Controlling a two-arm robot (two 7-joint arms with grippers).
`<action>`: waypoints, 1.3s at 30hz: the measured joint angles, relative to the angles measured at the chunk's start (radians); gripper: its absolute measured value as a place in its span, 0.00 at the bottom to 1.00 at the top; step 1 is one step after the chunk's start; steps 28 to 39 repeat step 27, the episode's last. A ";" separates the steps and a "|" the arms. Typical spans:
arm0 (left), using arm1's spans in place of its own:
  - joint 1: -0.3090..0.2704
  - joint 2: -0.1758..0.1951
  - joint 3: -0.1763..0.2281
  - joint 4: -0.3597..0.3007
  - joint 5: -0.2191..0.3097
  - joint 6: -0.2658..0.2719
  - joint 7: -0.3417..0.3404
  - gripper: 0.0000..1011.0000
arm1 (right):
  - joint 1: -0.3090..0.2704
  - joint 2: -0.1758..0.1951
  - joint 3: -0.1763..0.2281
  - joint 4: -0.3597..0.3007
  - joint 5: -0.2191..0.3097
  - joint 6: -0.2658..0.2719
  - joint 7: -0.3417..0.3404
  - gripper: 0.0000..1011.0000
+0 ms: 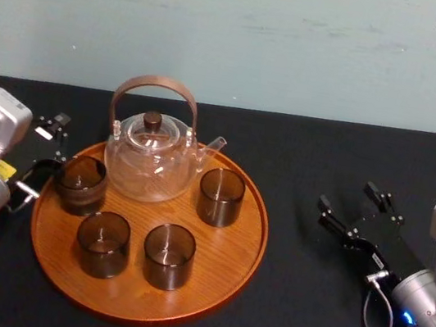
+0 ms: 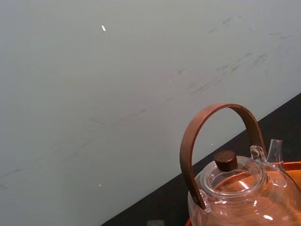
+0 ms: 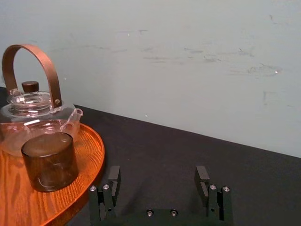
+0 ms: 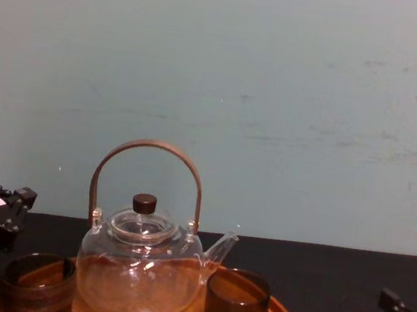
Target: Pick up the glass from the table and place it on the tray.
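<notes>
- A pale green wall (image 1: 303,44) stands behind the table (image 1: 303,310), whose black top is wide and flat.
- At the far left, the left gripper (image 1: 47,155) is held up at the left edge of the tray (image 1: 220,255). Its two fingers are shut together and grip nothing.
- Just beside these fingers stands the glass (image 1: 80,183), dark and upright, on the tray close inside the left rim. I cannot tell if a finger touches it. In my judgement this is the task's glass and it is already put down, because it sits so near the rim on the side from where this arm reaches.
- Next comes the teapot (image 1: 152,157), clear, with a brown arched handle, at the back of the tray. It takes the middle, so the glasses must go around it.
- The three other glasses (image 1: 168,255) stand upright on the tray, in front and to the right of the teapot, each apart from its neighbours.
- At the right, the right gripper (image 1: 346,195) is over bare table, well apart from the tray, its fingers apart and empty. It looks parked.
</notes>
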 joint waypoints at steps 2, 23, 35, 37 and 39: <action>0.000 0.000 0.000 0.000 0.000 0.000 0.000 0.00 | -0.003 -0.003 0.004 -0.001 -0.009 0.005 -0.007 0.99; 0.000 0.000 0.000 0.000 0.000 0.000 0.000 0.00 | 0.000 -0.001 0.000 -0.001 -0.004 0.004 -0.002 0.99; 0.000 0.000 0.000 0.000 0.000 0.000 0.000 0.00 | 0.000 -0.001 0.000 -0.001 -0.004 0.004 -0.001 0.99; 0.000 0.000 0.000 0.000 0.000 0.000 0.000 0.00 | 0.000 -0.001 0.000 -0.001 -0.004 0.004 -0.001 0.99; 0.000 0.000 0.000 0.000 0.000 0.000 0.000 0.00 | 0.000 -0.001 0.000 -0.001 -0.004 0.004 -0.001 0.99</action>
